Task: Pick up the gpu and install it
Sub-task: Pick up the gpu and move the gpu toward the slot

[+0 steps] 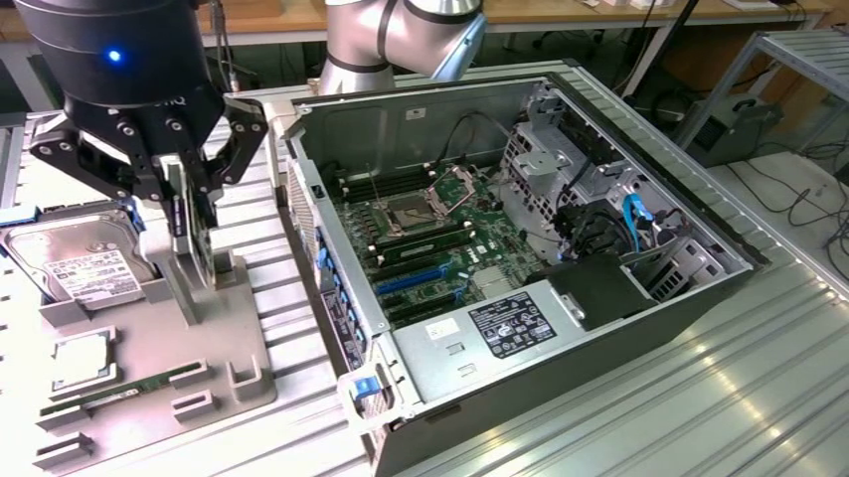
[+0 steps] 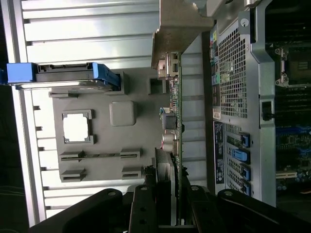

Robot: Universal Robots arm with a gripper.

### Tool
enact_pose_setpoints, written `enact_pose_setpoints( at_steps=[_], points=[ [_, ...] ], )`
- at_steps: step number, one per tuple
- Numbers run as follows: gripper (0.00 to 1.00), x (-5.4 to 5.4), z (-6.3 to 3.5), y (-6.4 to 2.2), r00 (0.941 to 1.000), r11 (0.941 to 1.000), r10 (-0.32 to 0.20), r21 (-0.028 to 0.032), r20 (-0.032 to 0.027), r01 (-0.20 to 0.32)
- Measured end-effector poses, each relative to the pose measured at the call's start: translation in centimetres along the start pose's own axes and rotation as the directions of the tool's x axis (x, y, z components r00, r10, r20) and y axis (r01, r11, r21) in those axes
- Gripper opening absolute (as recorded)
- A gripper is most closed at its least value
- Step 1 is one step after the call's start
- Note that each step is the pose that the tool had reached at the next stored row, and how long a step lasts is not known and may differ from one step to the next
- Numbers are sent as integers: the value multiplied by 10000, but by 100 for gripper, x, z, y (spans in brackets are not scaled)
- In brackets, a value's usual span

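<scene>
The gripper (image 1: 190, 221) is clamped on the gpu (image 1: 197, 260). The card is held upright on its edge over the gray holder tray (image 1: 159, 338), at the exterior view's left. It is outside the open computer case (image 1: 438, 89), just beside the case wall. In the wrist view the fingers (image 2: 146, 194) are seen pressed against both faces of the thin card (image 2: 174, 121), and the silver bracket (image 2: 180, 29) is seen at one end. Whether the lower edge is already free of the tray's stand cannot be told.

The step in hand is judged to be the lifting of the card out of its stand. For this to be done well, the card should be drawn straight upward, without any twist, so that its lower edge is not scraped or jammed against the posts. The grip should be kept firm but not hard, because small components and a cooler are mounted on one face and could be crushed. No sideways travel should be allowed until the edge is well above the stand. The hard drive (image 1: 74, 263) and the case wall are both near, so any swing of the card is to be avoided.
</scene>
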State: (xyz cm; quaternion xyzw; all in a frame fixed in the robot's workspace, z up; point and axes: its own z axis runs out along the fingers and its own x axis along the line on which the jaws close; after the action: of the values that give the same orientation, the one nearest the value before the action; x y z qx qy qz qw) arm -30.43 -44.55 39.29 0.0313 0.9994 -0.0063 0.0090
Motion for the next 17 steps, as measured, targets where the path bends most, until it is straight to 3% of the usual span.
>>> enact_pose_setpoints(
  at_steps=[17],
  points=[
    [28,-5,-299,-4,10000,10000,0,1,-5,0]
  ],
)
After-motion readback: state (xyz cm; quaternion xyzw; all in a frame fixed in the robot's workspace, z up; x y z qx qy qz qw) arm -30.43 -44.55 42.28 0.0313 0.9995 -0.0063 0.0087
